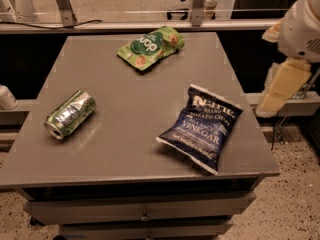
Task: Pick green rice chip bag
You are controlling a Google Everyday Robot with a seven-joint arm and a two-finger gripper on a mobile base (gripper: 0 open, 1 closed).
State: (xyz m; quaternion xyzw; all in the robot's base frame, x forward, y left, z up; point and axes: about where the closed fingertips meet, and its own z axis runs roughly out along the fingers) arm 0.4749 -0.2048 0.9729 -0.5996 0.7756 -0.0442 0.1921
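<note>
The green rice chip bag (150, 47) lies flat at the far middle of the grey table (125, 144). It is a light-green pouch with a dark green round logo and white letters. My gripper (281, 88) shows as cream parts under a white wrist at the right edge of the camera view. It hangs off the table's right side, well to the right of the bag and nearer the camera, and touches nothing.
A dark blue vinegar chip bag (202, 128) lies at the near right of the table. A green metal can (70, 114) lies on its side at the left. Drawers run under the front edge. A rail and metal legs stand behind the table.
</note>
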